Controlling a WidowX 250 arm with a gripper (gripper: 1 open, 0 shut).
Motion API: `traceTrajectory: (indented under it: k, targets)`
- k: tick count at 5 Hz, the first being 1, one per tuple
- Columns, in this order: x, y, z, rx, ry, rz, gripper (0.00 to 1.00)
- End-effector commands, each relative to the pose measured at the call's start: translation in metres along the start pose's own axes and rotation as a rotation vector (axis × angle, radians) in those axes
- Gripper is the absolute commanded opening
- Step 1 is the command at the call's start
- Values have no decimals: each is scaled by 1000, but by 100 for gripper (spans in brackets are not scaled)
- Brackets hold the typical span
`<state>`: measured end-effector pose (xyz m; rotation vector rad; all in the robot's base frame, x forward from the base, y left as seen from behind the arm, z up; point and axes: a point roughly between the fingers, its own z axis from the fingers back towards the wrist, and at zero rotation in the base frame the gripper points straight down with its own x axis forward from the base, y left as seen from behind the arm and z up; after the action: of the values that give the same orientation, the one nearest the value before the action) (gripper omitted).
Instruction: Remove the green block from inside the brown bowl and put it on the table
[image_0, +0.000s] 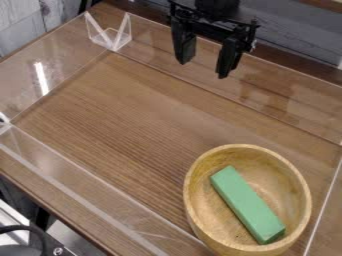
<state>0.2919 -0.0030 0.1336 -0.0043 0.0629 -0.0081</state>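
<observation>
Lying flat inside the brown bowl, the green block is plain matte, elongated, rectangular, well apart from the released, empty pincer above the table.

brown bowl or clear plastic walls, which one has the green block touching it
The brown bowl: the green block lies inside it, at the lower right. The clear plastic walls only edge the table.

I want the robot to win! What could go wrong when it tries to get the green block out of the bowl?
The green block lies flat, low inside the brown bowl, so the thick rim might block the open gripper. The fingers could slide off the block's flat faces. The bowl sits near the table's clear wall, so a bump might push it.
</observation>
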Motion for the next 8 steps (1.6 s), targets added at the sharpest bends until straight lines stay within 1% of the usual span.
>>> traceTrajectory:
  k: [1, 2, 3, 4, 5, 6, 8]
  targets:
    - [-23, -17, -6, -33, 17, 249, 100]
    - [-56, -43, -14, -65, 18, 497, 100]
    - [-83, -73, -22, -101, 6, 714, 100]
    - [-94, -93, -39, -137, 0, 862, 100]
    - [-91, -104, -54, -164, 6, 910, 100]
    - [-81, -105, -50, -187, 15, 916, 100]
    - [-72, -101, -51, -218, 17, 933, 100]
